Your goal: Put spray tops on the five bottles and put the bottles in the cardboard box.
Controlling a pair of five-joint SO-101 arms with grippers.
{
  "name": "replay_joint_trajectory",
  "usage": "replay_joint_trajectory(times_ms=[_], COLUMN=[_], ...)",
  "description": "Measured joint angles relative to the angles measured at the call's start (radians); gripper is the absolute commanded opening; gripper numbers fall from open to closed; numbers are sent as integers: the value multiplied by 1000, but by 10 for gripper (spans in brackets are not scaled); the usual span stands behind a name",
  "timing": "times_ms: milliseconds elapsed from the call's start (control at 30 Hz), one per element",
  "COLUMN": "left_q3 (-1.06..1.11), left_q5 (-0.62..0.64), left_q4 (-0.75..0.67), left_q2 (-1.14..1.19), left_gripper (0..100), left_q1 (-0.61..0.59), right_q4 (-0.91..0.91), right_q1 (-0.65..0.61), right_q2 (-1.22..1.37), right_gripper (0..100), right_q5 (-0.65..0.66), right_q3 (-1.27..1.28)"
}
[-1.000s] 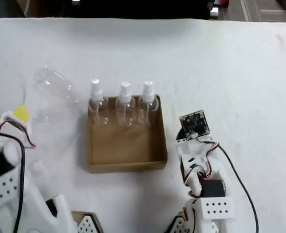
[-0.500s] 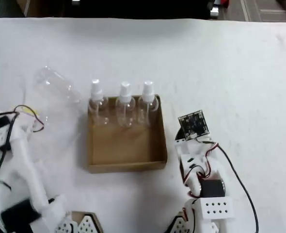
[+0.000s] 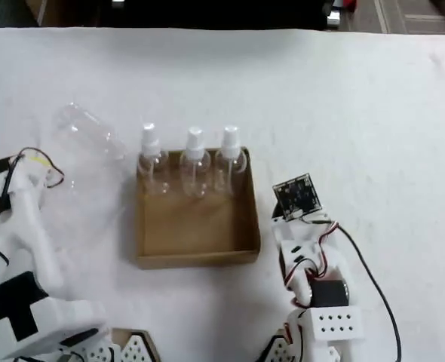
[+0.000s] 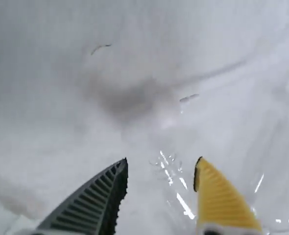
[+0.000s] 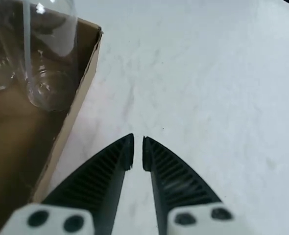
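Box: the box [image 3: 254, 215] sits mid-table, open, with most of its floor bare.
Capped bottles: three capped bottles [image 3: 194, 166] stand upright in a row along the box's far wall, spray tops on.
Loose bottle: the loose bottle [image 3: 87, 136] is clear and lies on its side on the table [image 3: 358, 113], left of the box and apart from it. I cannot tell whether it has a top.
Left gripper: the left gripper [image 4: 161, 164] is low over the table with its jaws apart. Clear plastic glints between them and beside the yellow finger [image 4: 218, 196] — contact can't be judged.
Right gripper: the right gripper [image 5: 137, 147] has its fingers all but together and holds nothing, over the table just beside the box's right wall.
Step in hand: probably taking up the loose bottle for capping.
Doing it well: straddle the bottle's body squarely before closing, not the neck. Close gently — thin plastic will flex, and a round body will roll from a glancing touch. Stand it upright so the other arm can meet the neck.
Risk: nudging the bottle away, or into the capped row.
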Motion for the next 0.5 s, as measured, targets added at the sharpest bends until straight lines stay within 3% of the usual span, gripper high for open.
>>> replay_joint_trajectory(times_ms=[167, 500], left_q3=[-12, -104], left_q5=[20, 23], left_q4=[-2, -12], left_q2=[52, 213], left_gripper=[207, 209], left_q1=[71, 78], right_q4=[0, 0], right_q1=[0, 0], right_q2=[0, 0], right_gripper=[15, 15], right_q5=[0, 0], right_q3=[0, 0])
